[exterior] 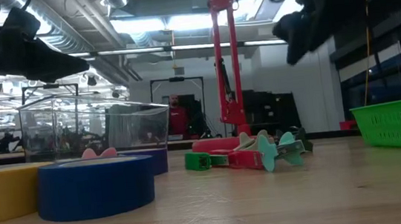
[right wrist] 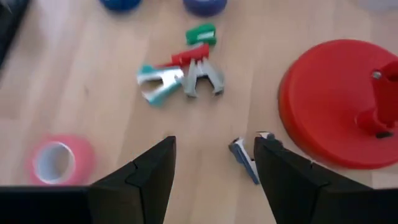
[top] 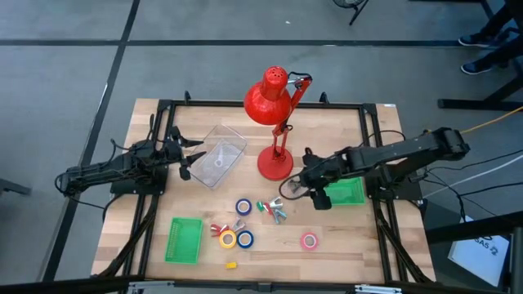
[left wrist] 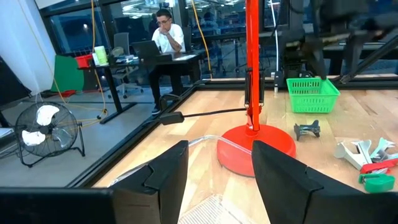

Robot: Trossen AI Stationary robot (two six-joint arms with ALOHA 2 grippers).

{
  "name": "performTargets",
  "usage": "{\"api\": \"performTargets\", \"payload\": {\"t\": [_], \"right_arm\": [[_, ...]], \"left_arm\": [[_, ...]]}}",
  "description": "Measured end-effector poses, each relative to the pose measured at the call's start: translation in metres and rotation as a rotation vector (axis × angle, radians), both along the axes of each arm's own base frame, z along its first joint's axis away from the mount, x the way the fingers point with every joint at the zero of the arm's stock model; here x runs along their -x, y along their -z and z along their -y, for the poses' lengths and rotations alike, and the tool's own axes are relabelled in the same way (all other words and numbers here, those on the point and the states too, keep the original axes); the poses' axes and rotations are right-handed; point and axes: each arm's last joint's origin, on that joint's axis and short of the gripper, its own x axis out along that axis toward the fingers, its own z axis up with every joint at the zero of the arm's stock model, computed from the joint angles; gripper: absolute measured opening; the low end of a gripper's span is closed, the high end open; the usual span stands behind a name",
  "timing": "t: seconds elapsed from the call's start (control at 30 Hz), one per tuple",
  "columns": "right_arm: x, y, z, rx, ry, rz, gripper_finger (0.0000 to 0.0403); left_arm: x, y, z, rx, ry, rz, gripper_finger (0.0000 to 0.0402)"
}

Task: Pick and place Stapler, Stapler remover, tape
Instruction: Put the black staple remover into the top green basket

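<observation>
My right gripper [right wrist: 214, 158] is open and hangs over the table beside the red lamp's base [right wrist: 342, 99]. A small dark staple remover [right wrist: 245, 157] lies on the wood below the gap between its fingers, untouched. Farther on lie teal and grey staple removers [right wrist: 177, 79], a red stapler [right wrist: 189, 56] and a green one [right wrist: 201, 34]. The tape rolls rest flat: pink [top: 309, 240], blue [top: 243, 207], and a yellow and blue pair [top: 235, 238]. My left gripper [left wrist: 221, 168] is open and waits over the clear plastic box [top: 219, 153].
The red desk lamp [top: 276, 98] stands at the table's middle far side, close to my right gripper. One green basket [top: 345, 193] sits under the right arm, another [top: 185, 240] near the front left. A person sits at a desk [left wrist: 165, 34] beyond the table.
</observation>
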Motion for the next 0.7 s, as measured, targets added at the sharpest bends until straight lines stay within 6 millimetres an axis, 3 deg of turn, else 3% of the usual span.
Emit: {"api": "performTargets", "payload": {"t": [0.17, 0.37, 0.7], "right_arm": [[-0.015, 0.024, -0.002, 0.092, -0.108, -0.042, 0.0218], [-0.024, 0.050, -0.004, 0.109, -0.120, -0.138, 0.0218], [-0.030, 0.073, -0.007, 0.134, -0.143, -0.216, 0.0218]], "left_arm": [[0.000, 0.000, 0.000, 0.000, 0.000, 0.000, 0.0174], [0.000, 0.000, 0.000, 0.000, 0.000, 0.000, 0.0174], [0.000, 0.000, 0.000, 0.000, 0.000, 0.000, 0.0173]]}}
